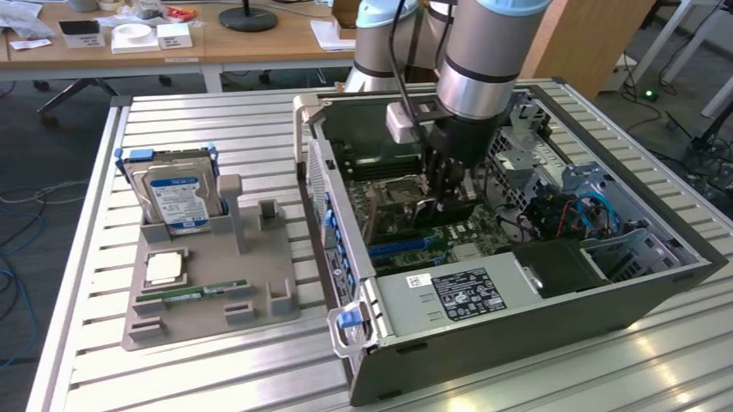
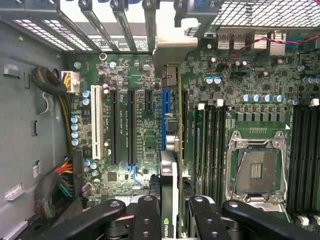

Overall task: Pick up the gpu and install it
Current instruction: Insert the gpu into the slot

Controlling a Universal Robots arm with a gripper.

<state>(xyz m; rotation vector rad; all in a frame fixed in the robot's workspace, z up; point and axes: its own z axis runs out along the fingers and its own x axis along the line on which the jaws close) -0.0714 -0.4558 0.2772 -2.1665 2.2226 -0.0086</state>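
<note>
On the slatted desk [image 1: 206,369] we see the open computer case [image 1: 641,292] lying on its side, so its motherboard [image 2: 130,75] faces up towards the arm. In the exterior view the parts tray [image 1: 195,322] sits at nine o'clock of the case. The claw [image 2: 170,207] hangs inside the case, clamped on the faces of the gpu [image 2: 169,170]. The card is held on edge so that, we judge, its lower edge can meet the blue slot [image 2: 163,115] it runs along. We cannot tell whether they touch.

arm [image 1: 475,60]: vertical, wrist pointing down | tool [image 1: 448,199]: fingers [image 2: 146,215] narrowed, clamped in a grip
</note>
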